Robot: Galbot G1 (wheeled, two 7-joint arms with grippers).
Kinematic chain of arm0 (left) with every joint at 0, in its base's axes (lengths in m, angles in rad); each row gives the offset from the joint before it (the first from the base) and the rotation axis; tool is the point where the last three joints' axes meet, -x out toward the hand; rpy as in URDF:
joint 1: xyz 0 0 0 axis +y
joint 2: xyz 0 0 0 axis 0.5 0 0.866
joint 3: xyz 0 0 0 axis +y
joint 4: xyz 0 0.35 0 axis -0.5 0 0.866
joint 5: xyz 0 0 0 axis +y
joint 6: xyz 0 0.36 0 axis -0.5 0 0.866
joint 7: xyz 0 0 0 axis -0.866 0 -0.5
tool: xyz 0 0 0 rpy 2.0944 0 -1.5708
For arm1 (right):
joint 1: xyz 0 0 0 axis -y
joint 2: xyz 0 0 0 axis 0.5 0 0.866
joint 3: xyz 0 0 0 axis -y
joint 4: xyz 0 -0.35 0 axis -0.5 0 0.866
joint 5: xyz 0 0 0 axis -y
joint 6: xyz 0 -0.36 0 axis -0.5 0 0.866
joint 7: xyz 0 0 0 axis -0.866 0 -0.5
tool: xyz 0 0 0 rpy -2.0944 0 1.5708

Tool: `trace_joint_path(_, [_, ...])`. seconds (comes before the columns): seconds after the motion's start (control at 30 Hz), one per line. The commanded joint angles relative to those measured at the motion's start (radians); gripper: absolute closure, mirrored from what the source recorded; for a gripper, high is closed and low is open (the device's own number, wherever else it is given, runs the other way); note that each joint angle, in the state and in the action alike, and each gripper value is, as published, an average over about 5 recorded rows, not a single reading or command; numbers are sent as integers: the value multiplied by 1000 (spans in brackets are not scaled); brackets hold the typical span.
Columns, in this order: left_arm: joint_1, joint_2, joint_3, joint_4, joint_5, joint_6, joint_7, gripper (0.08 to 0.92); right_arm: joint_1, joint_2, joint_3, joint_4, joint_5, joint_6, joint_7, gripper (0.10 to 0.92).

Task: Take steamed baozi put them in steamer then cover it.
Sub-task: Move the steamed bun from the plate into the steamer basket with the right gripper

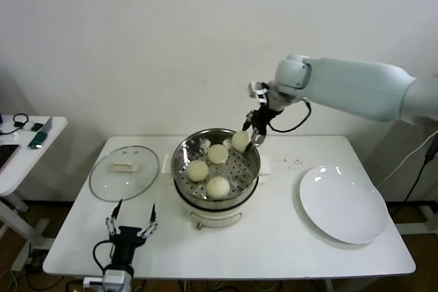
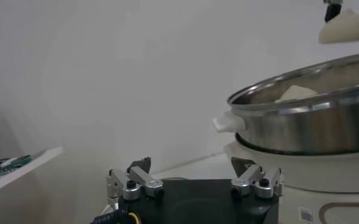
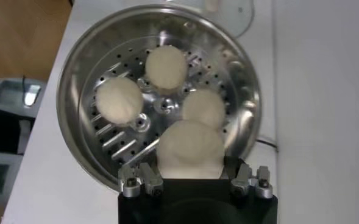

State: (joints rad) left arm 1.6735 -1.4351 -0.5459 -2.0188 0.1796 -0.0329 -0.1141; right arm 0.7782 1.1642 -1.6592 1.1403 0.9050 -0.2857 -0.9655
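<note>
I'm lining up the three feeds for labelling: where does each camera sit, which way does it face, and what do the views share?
Head view: from the robot's head, looking down at the white table; both arms show, the left tool open, low near the front edge.
Left wrist view: low, level with the table, facing the shiny round steel steamer; its own tool shows.
Right wrist view: above the steamer, looking down; the right tool grips the fourth cream-white round bun.
All three share steamer and held bun.

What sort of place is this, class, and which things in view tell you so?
Probably a robot test room rather than a home kitchen: a bare white wall, a white folding table bearing only a steamer, lid and plate, beside a side desk with gadgets.
</note>
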Motion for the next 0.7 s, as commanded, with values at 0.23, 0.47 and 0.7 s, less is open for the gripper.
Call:
trace_joint_path(0.23, [7,20,-16,3,-21,-1,2,177,-100,147,-86,-62,-3,-11,-2,313])
trace_joint_path(0.47, [8,28,-23,5,-31,-2,3,177,-127,172,-89,-126,-31,0,-31,313])
trace_joint_path(0.7, [6,28,-22,15,-34,-6,4,177,-133,168,-88,-152,-52,5,-40,307])
